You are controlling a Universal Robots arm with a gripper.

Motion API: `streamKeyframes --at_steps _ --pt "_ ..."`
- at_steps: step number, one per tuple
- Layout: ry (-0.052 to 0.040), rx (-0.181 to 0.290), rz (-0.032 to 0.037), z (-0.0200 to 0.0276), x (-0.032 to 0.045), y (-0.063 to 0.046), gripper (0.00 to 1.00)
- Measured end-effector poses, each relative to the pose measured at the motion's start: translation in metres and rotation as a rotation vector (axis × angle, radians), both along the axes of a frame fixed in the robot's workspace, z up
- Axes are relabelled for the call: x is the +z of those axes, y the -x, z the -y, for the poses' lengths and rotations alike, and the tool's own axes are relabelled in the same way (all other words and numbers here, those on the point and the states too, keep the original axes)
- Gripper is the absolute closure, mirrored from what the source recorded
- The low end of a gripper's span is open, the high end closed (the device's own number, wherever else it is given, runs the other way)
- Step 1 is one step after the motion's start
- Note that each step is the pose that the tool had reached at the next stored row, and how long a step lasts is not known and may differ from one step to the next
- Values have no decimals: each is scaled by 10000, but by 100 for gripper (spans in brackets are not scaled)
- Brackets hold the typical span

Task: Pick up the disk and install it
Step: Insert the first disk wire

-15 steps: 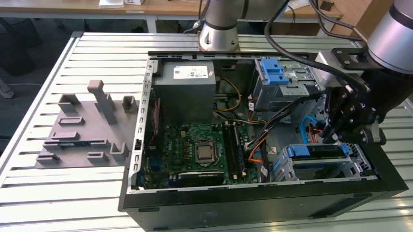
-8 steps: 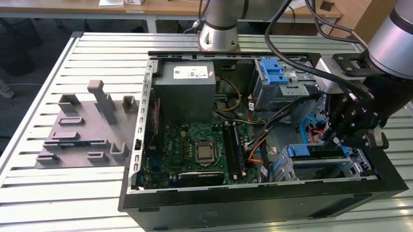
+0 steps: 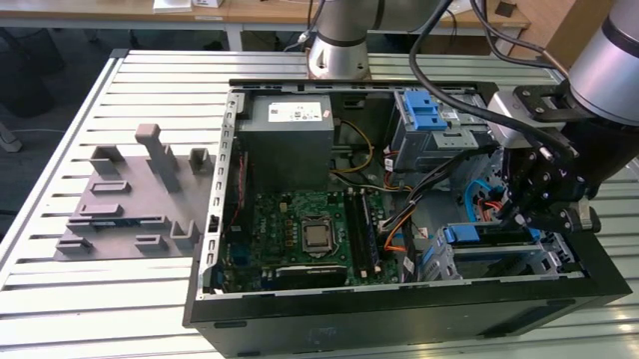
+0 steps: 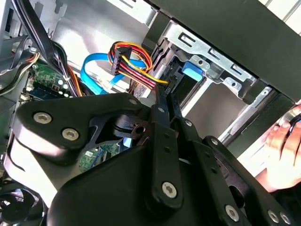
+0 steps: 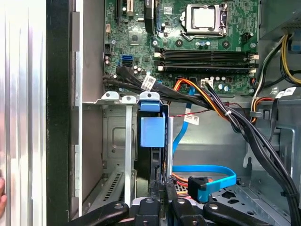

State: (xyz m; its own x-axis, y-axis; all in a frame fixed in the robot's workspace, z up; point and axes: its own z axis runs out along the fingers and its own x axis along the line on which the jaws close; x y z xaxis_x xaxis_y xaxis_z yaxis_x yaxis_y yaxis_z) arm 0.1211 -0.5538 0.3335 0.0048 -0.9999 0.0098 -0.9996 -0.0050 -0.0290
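The disk [image 3: 489, 234] sits edge-on in the lower drive cage [image 3: 544, 262] of the open computer case, at the exterior view's right. Its blue bracket shows in the first wrist view [image 5: 153, 129] and in the second wrist view [image 4: 192, 71]. My gripper [image 3: 521, 218] hangs just over the cage, at the end of the disk. In both wrist views the fingers run close together, and the gripper [image 5: 161, 190] [image 4: 165, 94] looks shut, its tips at the disk's dark edge with nothing seen between them.
The motherboard [image 3: 310, 224], a grey power supply box [image 3: 289, 134] and an upper cage with a blue latch [image 3: 424, 112] fill the case. Bundled cables [image 5: 225, 113] and a blue flat cable [image 5: 207, 172] lie beside the cage. A person's hand [image 4: 284, 146] is outside the case. Grey fixtures [image 3: 130, 202] stand on the table.
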Motion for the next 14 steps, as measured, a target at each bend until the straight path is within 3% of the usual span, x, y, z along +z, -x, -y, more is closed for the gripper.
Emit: streamKeyframes --at_steps 14 --pt "-1 -156 0 6 19 0 84"
